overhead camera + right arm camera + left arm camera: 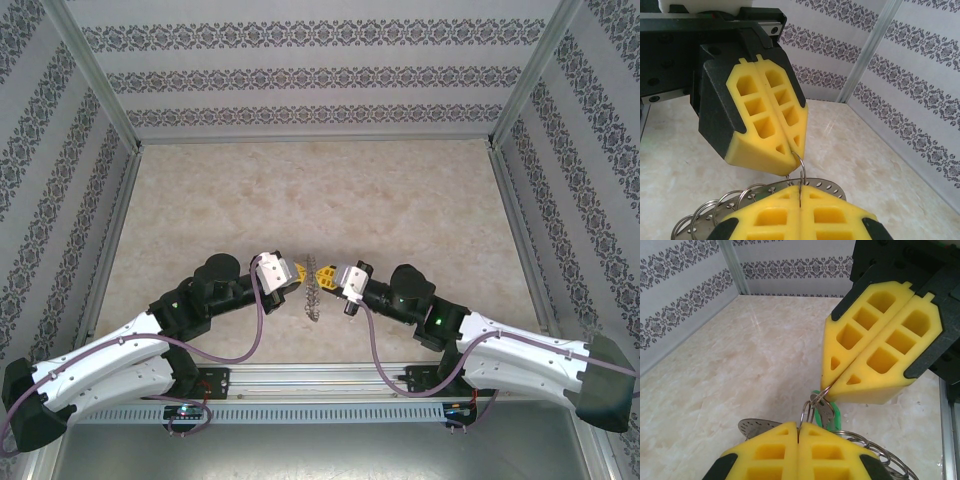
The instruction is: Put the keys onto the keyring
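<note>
Top external view: left gripper (297, 272) and right gripper (327, 274) meet tip to tip over the near part of the table (320, 190), with the keyring (313, 292) hanging edge-on between them. The right jaws are fully closed, the left nearly so. Left wrist view: the right gripper pinches a small wire loop (823, 391) of the keyring at its fingertips, and the green-headed key (834, 414) hangs just below (partly hidden). Right wrist view: the left gripper nips another loop. A perforated metal disc (815, 186) sits among the rings.
</note>
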You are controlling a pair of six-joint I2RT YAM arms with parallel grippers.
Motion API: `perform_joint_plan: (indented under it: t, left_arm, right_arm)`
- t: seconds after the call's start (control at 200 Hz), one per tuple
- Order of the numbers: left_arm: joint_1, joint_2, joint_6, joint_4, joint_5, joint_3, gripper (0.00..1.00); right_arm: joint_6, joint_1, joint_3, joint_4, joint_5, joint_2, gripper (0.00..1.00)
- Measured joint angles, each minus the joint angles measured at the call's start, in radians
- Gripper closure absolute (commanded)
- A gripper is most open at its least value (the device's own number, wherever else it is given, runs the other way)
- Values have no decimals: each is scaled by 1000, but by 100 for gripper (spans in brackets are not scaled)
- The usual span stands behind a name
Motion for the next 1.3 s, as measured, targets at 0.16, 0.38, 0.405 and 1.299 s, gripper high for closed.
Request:
perform_joint_plan:
  t: [0.16,0.38,0.405,1.299]
  left_arm:
    - [0,6,0,13,11,0,100]
    - [0,10,0,21,11,1,100]
    - [0,10,0,22,11,1,100]
    - [0,32,0,42,-5,14,100]
  right_arm:
    - [2,0,1,-18,0,-20,100]
    - [23,0,27,-56,7,-22,100]
    - [27,0,31,-62,12,-22,100]
    - [211,-36,153,-221,34,11,100]
